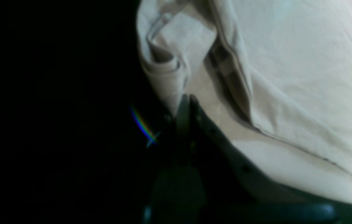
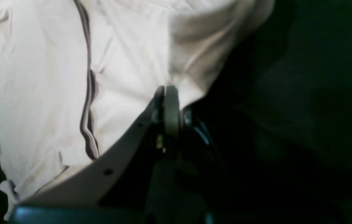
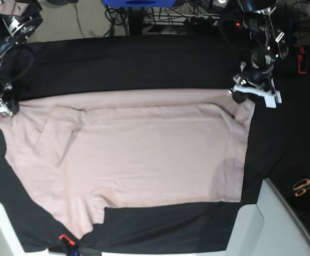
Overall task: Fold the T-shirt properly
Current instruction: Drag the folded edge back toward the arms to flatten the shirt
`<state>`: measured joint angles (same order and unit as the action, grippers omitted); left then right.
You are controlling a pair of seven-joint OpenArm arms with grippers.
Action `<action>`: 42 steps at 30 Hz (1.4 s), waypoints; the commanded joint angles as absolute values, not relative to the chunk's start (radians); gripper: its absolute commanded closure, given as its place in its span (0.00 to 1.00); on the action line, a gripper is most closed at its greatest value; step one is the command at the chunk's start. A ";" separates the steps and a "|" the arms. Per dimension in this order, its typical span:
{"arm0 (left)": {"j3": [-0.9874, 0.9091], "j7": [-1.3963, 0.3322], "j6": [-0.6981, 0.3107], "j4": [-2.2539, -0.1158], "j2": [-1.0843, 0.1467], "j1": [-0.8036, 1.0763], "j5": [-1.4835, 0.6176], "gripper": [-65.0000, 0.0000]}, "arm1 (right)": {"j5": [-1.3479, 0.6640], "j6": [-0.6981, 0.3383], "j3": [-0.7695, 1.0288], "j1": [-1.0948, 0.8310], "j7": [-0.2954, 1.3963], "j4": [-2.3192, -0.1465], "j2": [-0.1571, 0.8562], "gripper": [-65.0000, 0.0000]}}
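T-shirt [image 3: 138, 154] spread flat between claws; left claw [image 1: 184, 101], right claw [image 2: 167, 88] each clamped on corner.

**Pale pink on black**

Between my fingers lies the large plain pale pink cotton T-shirt [image 3: 144, 154], unpatterned, on the flat black tablecloth [image 3: 144, 64]. My grey-and-black left gripper [image 1: 184, 102] looks dark; orange-handled scissors [image 3: 304, 186] sit beside me.

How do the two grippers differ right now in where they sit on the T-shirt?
The left gripper pinches a far corner of the T-shirt at the base view's right; the right gripper pinches the opposite far corner at its left. Cloth bunches into folds beside the left gripper and also by the right. Both are shut on fabric.
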<state>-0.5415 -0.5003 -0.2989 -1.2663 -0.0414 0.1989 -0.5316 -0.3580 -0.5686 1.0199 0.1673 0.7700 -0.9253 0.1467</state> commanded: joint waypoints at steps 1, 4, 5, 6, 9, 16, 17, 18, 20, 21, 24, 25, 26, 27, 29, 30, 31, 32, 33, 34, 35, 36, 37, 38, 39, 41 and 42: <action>-0.545 -0.481 -0.295 -1.300 -0.053 0.213 -0.539 1.00 | -0.367 -0.572 1.024 0.168 0.762 -0.955 0.170 1.00; -0.549 -0.481 -0.295 -1.340 -0.051 0.260 -0.539 1.00 | -0.371 -0.572 1.026 0.125 0.785 -1.003 0.162 1.00; -0.552 -0.481 -0.295 -1.354 -0.051 0.275 -0.539 1.00 | -0.371 -0.572 1.026 0.107 0.791 -1.029 0.156 1.00; -0.552 -0.481 -0.295 -1.363 -0.051 0.288 -0.539 1.00 | -0.371 -0.572 1.026 0.091 0.796 -1.056 0.148 1.00; -0.552 -0.481 -0.295 -1.395 -0.051 0.325 -0.539 1.00 | -0.371 -0.572 1.026 0.036 0.809 -1.145 0.110 1.00; -0.553 -0.475 -0.295 -1.468 -0.038 0.410 -0.541 1.00 | -0.371 -0.573 1.026 -0.028 0.811 -1.205 0.076 1.00; -0.553 -0.475 -0.295 -1.469 -0.038 0.421 -0.541 1.00 | -0.371 -0.573 1.026 -0.038 0.811 -1.205 0.076 1.00; -0.553 -0.475 -0.295 -1.469 -0.036 0.429 -0.541 1.00 | -0.371 -0.573 1.026 -0.045 0.811 -1.205 0.076 1.00; -0.553 -0.475 -0.295 -1.469 -0.036 0.441 -0.541 1.00 | -0.371 -0.573 1.026 -0.059 0.811 -1.205 0.076 1.00; -0.553 -0.473 -0.295 -1.469 -0.036 0.450 -0.541 1.00 | -0.371 -0.573 1.026 -0.068 0.811 -1.207 0.076 1.00; -0.553 -0.473 -0.295 -1.477 -0.036 0.472 -0.541 1.00 | -0.395 -0.573 1.026 -0.093 0.809 -1.207 0.076 1.00; -0.553 -0.473 -0.295 -1.480 -0.036 0.479 -0.541 1.00 | -0.409 -0.573 1.026 -0.105 0.811 -1.208 0.077 1.00; -0.553 -0.473 -0.295 -1.483 -0.036 0.484 -0.541 1.00 | -0.427 -0.573 1.026 -0.116 0.811 -1.218 0.079 1.00; -0.553 -0.473 -0.295 -1.483 -0.036 0.489 -0.541 1.00 | -0.437 -0.573 1.026 -0.127 0.811 -1.228 0.077 1.00; -0.553 -0.473 -0.295 -1.484 -0.036 0.495 -0.541 1.00 | -0.441 -0.573 1.026 -0.145 0.811 -1.256 0.074 1.00; -0.553 -0.473 -0.295 -1.483 -0.036 0.495 -0.541 1.00 | -0.441 -0.573 1.026 -0.150 0.811 -1.267 0.074 1.00; -0.553 -0.473 -0.295 -1.481 -0.036 0.495 -0.541 1.00 | -0.441 -0.573 1.026 -0.157 0.812 -1.271 0.074 1.00; -0.553 -0.473 -0.295 -1.478 -0.036 0.495 -0.541 1.00 | -0.443 -0.573 1.026 -0.163 0.812 -1.274 0.074 1.00; -0.553 -0.473 -0.295 -1.477 -0.036 0.495 -0.541 1.00 | -0.443 -0.573 1.026 -0.166 0.812 -1.274 0.074 1.00; -0.553 -0.473 -0.295 -1.477 -0.036 0.495 -0.541 1.00 | -0.443 -0.573 1.026 -0.168 0.812 -1.274 0.074 1.00; -0.553 -0.473 -0.295 -1.477 -0.036 0.495 -0.541 1.00 | -0.443 -0.573 1.026 -0.168 0.812 -1.271 0.074 1.00; -0.553 -0.473 -0.295 -1.477 -0.036 0.495 -0.541 1.00 | -0.443 -0.573 1.026 -0.168 0.812 -1.268 0.074 1.00; -0.553 -0.473 -0.295 -1.477 -0.036 0.495 -0.541 1.00 | -0.443 -0.573 1.026 -0.168 0.812 -1.268 0.074 1.00; -0.553 -0.473 -0.295 -1.477 -0.036 0.495 -0.541 1.00 | -0.443 -0.573 1.026 -0.168 0.812 -1.268 0.074 1.00; -0.553 -0.473 -0.295 -1.477 -0.036 0.495 -0.541 1.00 | -0.443 -0.573 1.026 -0.168 0.812 -1.268 0.074 1.00; -0.553 -0.473 -0.295 -1.477 -0.036 0.496 -0.541 1.00 | -0.443 -0.573 1.026 -0.168 0.812 -1.268 0.074 1.00; -0.553 -0.473 -0.295 -1.477 -0.036 0.498 -0.541 1.00 | -0.443 -0.573 1.026 -0.168 0.812 -1.268 0.074 1.00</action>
